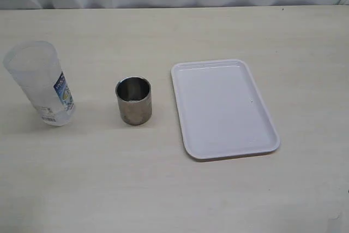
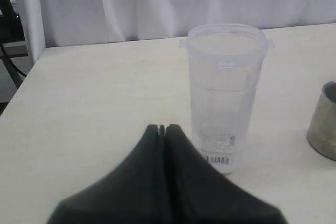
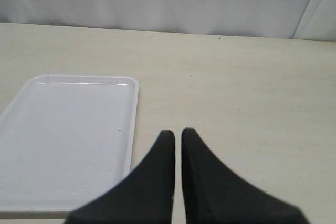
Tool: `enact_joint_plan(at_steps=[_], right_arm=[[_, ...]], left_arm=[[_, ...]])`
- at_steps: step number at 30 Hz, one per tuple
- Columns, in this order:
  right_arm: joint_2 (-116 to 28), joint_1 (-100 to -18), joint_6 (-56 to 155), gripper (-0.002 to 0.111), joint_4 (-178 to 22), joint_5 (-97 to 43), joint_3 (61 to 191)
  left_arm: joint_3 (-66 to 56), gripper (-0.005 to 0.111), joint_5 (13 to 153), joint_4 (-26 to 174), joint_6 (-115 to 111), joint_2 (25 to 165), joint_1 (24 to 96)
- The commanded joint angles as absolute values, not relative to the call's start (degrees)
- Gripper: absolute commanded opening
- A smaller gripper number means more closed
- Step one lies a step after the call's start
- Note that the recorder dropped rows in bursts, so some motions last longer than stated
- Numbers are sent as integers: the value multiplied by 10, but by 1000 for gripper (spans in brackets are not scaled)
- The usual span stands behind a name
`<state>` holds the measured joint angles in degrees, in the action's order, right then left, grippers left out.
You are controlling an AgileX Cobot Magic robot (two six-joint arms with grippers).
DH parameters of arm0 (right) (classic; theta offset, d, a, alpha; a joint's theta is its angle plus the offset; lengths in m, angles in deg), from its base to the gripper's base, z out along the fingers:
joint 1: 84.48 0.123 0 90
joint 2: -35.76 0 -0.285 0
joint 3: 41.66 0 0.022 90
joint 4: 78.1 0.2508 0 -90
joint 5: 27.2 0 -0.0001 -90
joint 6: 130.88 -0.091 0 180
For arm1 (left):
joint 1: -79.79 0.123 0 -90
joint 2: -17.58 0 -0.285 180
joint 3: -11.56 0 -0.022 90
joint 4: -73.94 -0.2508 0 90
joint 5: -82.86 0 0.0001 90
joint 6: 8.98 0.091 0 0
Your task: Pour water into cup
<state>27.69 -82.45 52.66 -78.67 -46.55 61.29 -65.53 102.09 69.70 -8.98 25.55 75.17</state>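
So my left gripper (image 2: 161, 128) is clenched tight, fingertips pressed together with nothing in them. It hangs well above the table, just in front of the clear plastic container (image 2: 224, 95) with the blue label. My right gripper (image 3: 177, 132) is pinched nearly together too, just a thin slit between the tips, empty, beside the white tray (image 3: 68, 140). The steel cup (image 1: 133, 101) stands upright on the table (image 1: 163, 189), long axis vertical, open mouth pointing straight up. It's between container and tray, touching neither. The container stands upright as well, and I honestly can't make out the water in it
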Motion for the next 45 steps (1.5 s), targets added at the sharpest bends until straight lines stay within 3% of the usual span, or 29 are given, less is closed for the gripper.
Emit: enact_joint_plan(at_steps=[1, 12, 17, 24, 26, 28, 29, 30, 31, 33, 37, 45], right_arm=[[280, -823, 527, 4, -787, -468, 611], [280, -823, 527, 4, -787, -468, 611], [280, -823, 527, 4, -787, -468, 611], [280, -823, 527, 4, -787, -468, 611], [280, -823, 527, 4, -787, -468, 611], [280, -823, 527, 4, -787, -468, 611], [280, -823, 527, 4, -787, -468, 611], [280, -823, 527, 4, -787, -468, 611], [280, -823, 527, 4, -787, -468, 611], [280, -823, 527, 4, -787, -468, 611], [280, -823, 527, 4, -787, -468, 611], [280, -823, 527, 4, -787, -468, 611]], left_arm=[[-657, 0, 1004, 696, -90, 254, 755], [-657, 0, 705, 700, -97, 254, 755], [-657, 0, 553, 700, -246, 254, 755], [-657, 2, 534, 674, -285, 254, 755], [-657, 10, 536, 672, -265, 254, 755], [-657, 26, 536, 672, -243, 254, 755], [-657, 47, 534, 672, -238, 254, 755], [-657, 57, 534, 672, -238, 254, 755], [-657, 80, 534, 670, -225, 254, 755], [-657, 94, 534, 668, -215, 254, 755], [-657, 94, 474, 649, -215, 320, 755], [-655, 94, 448, 605, -207, 587, 755]])
